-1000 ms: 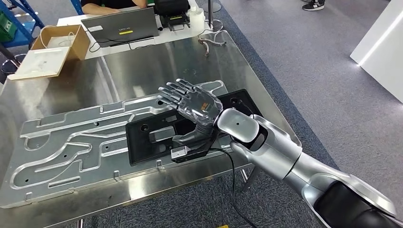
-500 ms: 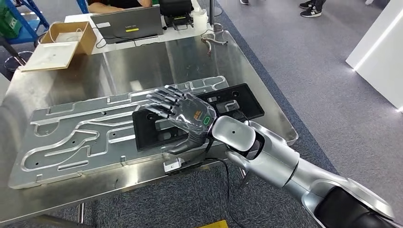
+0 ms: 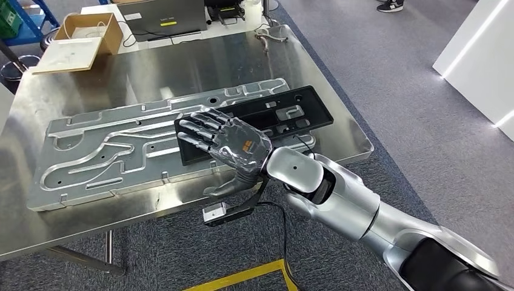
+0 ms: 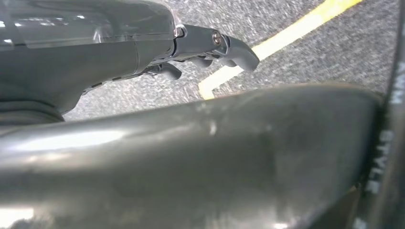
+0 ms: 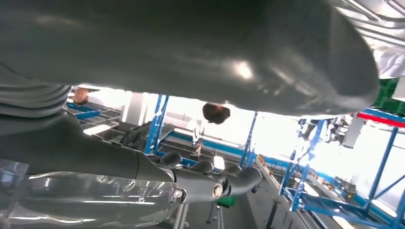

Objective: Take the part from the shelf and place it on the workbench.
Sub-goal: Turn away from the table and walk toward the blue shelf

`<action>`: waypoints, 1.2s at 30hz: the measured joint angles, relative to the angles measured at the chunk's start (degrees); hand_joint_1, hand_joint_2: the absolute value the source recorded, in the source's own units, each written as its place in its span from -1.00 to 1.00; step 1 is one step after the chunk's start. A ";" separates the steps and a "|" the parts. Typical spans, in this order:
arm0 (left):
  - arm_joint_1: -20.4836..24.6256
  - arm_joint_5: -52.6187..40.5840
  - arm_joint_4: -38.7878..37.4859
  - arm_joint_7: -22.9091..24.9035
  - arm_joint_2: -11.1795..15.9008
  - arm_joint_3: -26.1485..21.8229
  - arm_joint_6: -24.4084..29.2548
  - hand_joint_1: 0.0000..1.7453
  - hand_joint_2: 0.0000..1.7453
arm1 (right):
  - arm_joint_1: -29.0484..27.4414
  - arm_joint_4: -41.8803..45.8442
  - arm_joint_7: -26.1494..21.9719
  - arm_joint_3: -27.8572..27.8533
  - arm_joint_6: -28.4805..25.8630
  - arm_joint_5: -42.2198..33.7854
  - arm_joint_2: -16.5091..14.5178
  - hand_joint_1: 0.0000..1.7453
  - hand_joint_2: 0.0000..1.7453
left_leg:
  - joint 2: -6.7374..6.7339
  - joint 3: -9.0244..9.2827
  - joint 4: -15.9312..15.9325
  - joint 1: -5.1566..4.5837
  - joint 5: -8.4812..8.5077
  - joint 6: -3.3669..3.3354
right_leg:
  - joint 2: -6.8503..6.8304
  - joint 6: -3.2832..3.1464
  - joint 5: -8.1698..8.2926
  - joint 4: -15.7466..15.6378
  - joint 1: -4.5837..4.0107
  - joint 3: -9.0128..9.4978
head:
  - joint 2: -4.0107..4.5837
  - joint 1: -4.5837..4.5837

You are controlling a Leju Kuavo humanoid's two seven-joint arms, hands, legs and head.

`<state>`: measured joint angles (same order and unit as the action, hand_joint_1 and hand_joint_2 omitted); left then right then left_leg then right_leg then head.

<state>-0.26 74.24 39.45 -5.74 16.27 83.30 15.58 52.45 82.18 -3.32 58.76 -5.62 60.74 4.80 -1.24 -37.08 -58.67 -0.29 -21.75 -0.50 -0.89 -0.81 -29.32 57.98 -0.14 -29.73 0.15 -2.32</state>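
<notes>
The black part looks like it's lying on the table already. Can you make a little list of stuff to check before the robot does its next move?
1. Black part lying on the workbench: ok, it rests partly on the big grooved metal plate.
2. Part lying flat and steady: cannot tell, one end sits on the plate.
3. Right hand let go of the part: ok, its fingers are spread and it holds nothing.
4. Right hand lifted fully off the part: cannot tell, it hides the part's near end.
5. Left hand free: ok, nothing in it, with carpet beyond it.
6. Cable under the right arm hanging free: cannot tell.
</notes>
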 joint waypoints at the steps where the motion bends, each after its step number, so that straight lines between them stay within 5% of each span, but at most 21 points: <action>1: 0.01 0.21 0.16 -0.04 0.11 0.11 0.05 -1.00 -1.00 | 0.01 0.14 0.16 0.01 0.23 -0.10 -0.06 -1.00 -1.00 | 0.13 -0.30 -0.25 0.08 -0.46 0.34 | -0.04 -0.29 0.65 -0.32 0.13 -0.33 | 0.00 -0.01; 3: -0.06 0.55 0.46 -0.13 0.28 0.33 0.11 -1.00 -1.00 | 0.02 0.44 0.35 0.04 0.41 0.05 -0.24 -1.00 -1.00 | 0.54 -1.54 -3.28 0.30 -4.34 1.08 | -0.12 -0.92 2.14 -0.79 0.51 -1.40 | 0.00 -0.02; 5: -0.03 0.94 0.62 -0.22 0.37 0.64 0.13 -1.00 -1.00 | 0.04 0.73 0.38 0.11 0.19 0.61 -0.39 -1.00 -1.00 | 0.75 -3.27 -10.04 0.74 -9.80 1.86 | -0.07 -1.17 3.49 -0.78 0.55 -3.02 | 0.00 -0.02; 6: 0.05 1.13 0.63 -0.30 0.44 0.84 0.13 -1.00 -1.00 | 0.01 0.80 0.37 0.16 -0.02 0.96 -0.41 -1.00 -1.00 | 0.75 -3.78 -13.39 0.98 -11.17 2.22 | -0.05 -1.03 4.19 -0.73 0.60 -3.93 | 0.00 -0.02; 8: 0.22 1.48 0.65 -0.55 0.58 1.15 0.12 -1.00 -1.00 | -0.03 0.83 0.37 0.29 -0.42 1.46 -0.38 -1.00 -1.00 | 0.75 -2.75 -15.90 1.50 -9.77 2.94 | -0.05 -0.54 5.57 -0.49 0.89 -5.92 | 0.00 -0.02; 10: 0.33 1.78 0.69 -0.83 0.68 1.28 0.10 -1.00 -1.00 | -0.02 0.98 0.38 0.37 -0.55 1.65 -0.37 -1.00 -1.00 | 0.78 1.90 -11.04 2.17 -6.73 3.77 | 0.00 0.27 6.75 0.16 1.34 -7.88 | 0.00 -0.03; 11: 0.40 1.94 0.74 -0.93 0.76 1.32 0.09 -1.00 -1.00 | 0.03 1.18 0.38 0.38 -0.53 1.68 -0.36 -1.00 -1.00 | 0.92 5.05 -6.80 2.29 -6.69 4.04 | 0.05 0.75 7.21 0.64 1.48 -8.73 | 0.00 -0.03; 13: 0.55 2.32 0.85 -1.17 0.92 1.45 -0.02 -1.00 -1.00 | 0.17 1.61 0.42 0.39 -0.32 1.75 -0.49 -1.00 -1.00 | 1.23 8.89 -0.92 2.25 -8.31 3.50 | 0.12 1.65 8.13 1.22 1.46 -9.56 | 0.00 -0.02; 16: 0.60 3.26 0.69 -2.06 1.47 1.76 -1.68 -1.00 -1.00 | 0.35 1.69 0.90 0.69 0.79 1.98 -1.69 -1.00 -1.00 | 1.17 8.33 0.04 1.87 -8.05 1.48 | 0.12 2.66 8.92 1.20 1.60 -10.01 | 0.00 0.01; 18: 0.69 4.05 -0.09 -2.80 1.74 1.86 -3.47 -1.00 -1.00 | 0.37 1.35 1.37 1.15 1.43 2.19 -3.01 -1.00 -1.00 | 0.81 7.07 0.05 1.72 -6.68 0.17 | 0.20 2.86 5.17 3.83 1.80 -11.25 | 0.00 0.01; 20: 0.81 4.49 -1.20 -3.15 1.80 1.97 -4.28 -1.00 -1.00 | 0.39 0.86 1.78 1.62 1.60 2.46 -4.00 -1.00 -1.00 | 0.65 5.36 0.03 1.37 -5.17 -0.64 | 0.26 2.70 -1.12 10.33 1.66 -12.89 | 0.00 0.01; 21: 0.83 4.55 -1.69 -3.19 1.80 2.09 -4.36 -1.00 -1.00 | 0.38 0.61 1.91 1.83 1.51 2.60 -4.28 -1.00 -1.00 | 0.63 4.37 0.00 1.10 -4.40 -0.87 | 0.28 2.59 -3.00 13.91 1.52 -13.39 | 0.00 0.00; 23: 0.80 4.57 -2.43 -3.20 1.78 2.41 -4.31 -1.00 -1.00 | 0.33 0.02 1.95 2.10 1.08 2.80 -4.51 -1.00 -1.00 | 0.66 2.29 -0.05 0.40 -2.85 -1.19 | 0.34 2.00 -2.47 17.60 1.02 -12.55 | 0.00 0.00; 25: 0.74 4.56 -2.92 -3.30 1.72 2.65 -4.25 -1.00 -1.00 | 0.33 -0.61 1.69 2.14 0.55 2.87 -4.56 -1.00 -1.00 | 0.75 0.42 -0.06 -0.32 -1.36 -1.40 | 0.44 0.40 0.33 14.17 0.10 -8.23 | 0.00 0.00; 27: 0.68 4.50 -3.28 -3.41 1.35 2.74 -4.22 -1.00 -1.00 | 0.43 -0.94 1.57 2.07 0.38 2.91 -4.87 -1.00 -1.00 | 0.73 -0.74 -0.05 -0.84 -0.11 -1.30 | 0.36 -1.63 -0.27 5.57 -1.10 -1.54 | 0.00 -0.02; 28: 0.73 4.44 -3.46 -3.46 1.18 2.81 -4.21 -1.00 -1.00 | 0.52 -0.98 1.66 2.01 0.40 2.93 -5.04 -1.00 -1.00 | 0.66 -0.97 0.09 -0.86 0.53 -1.18 | 0.32 -2.15 -0.99 2.10 -1.57 0.79 | 0.00 -0.02; 31: 0.99 4.16 -4.02 -3.43 0.98 3.50 -4.19 -1.00 -1.00 | 0.70 -1.03 1.87 1.65 0.28 2.76 -4.69 -1.00 -1.00 | 0.58 -1.22 0.82 -0.64 2.15 -0.62 | 0.09 -2.45 -0.32 -1.53 -1.76 1.94 | 0.00 -0.01; 33: 0.95 3.98 -4.23 -3.26 0.80 4.03 -4.15 -1.00 -1.00 | 0.70 -1.21 1.70 1.21 0.00 2.55 -3.97 -1.00 -1.00 | 0.84 -2.13 -0.93 -0.55 -0.61 -0.02 | -0.12 -2.75 1.42 -2.40 -1.32 0.97 | 0.00 -0.01; 36: 1.00 3.06 -4.33 -2.60 0.52 4.52 -3.05 -1.00 -1.00 | 0.59 -1.26 1.81 0.60 -0.06 1.69 -2.99 -1.00 -1.00 | 0.97 -4.30 -10.68 0.40 -8.92 1.10 | -0.04 -2.52 3.95 -2.51 -0.87 -1.91 | 0.00 -0.01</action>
<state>0.73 77.30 35.11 -8.34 16.79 87.82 12.54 53.04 80.91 -1.50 59.36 -5.67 62.43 1.81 -0.27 -41.38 -69.35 0.11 -30.67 0.60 -0.93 -3.34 -25.36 55.47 -1.01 -31.64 0.15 -2.33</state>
